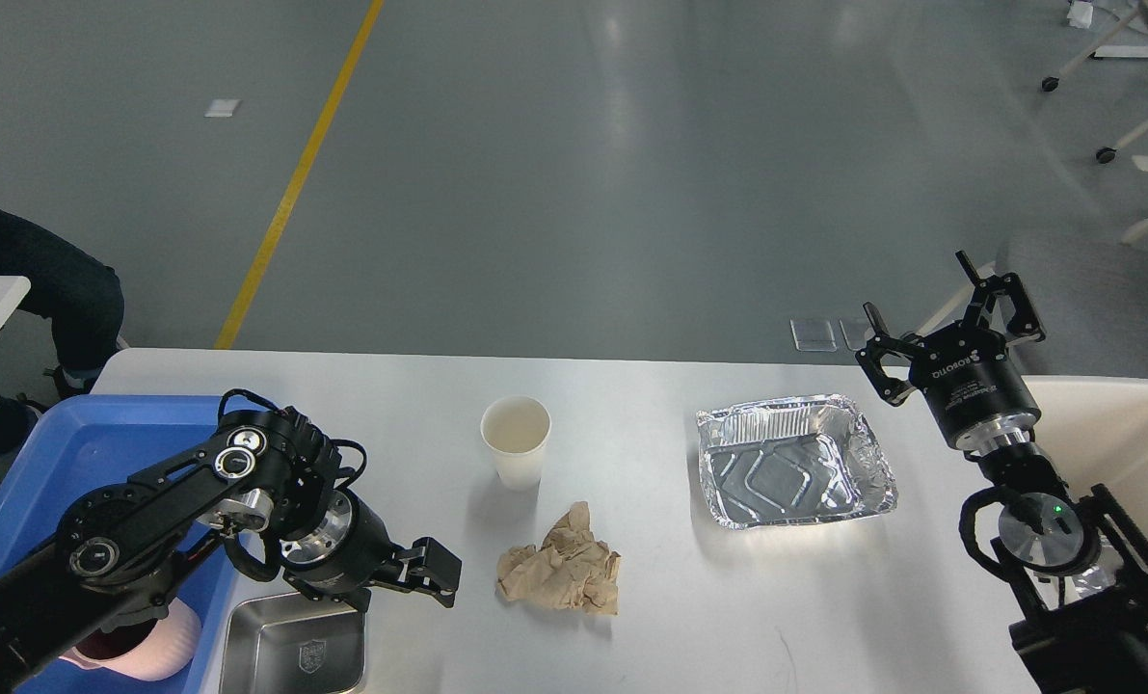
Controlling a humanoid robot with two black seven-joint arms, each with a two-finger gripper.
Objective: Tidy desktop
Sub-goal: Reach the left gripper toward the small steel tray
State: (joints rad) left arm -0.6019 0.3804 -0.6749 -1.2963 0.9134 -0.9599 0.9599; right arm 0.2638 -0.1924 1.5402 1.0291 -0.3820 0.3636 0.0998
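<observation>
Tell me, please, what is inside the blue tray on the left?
In the blue tray stands a pink ribbed cup, partly covered by the left arm. The arm hides the rest of the tray's near part.

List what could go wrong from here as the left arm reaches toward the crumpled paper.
1. The left pincer hangs just above the steel tray; it may clip its rim.
2. The crumpled brown paper is loose and light, so it could slide on the desktop.
3. The upright paper cup stands nearby and could tip.
</observation>
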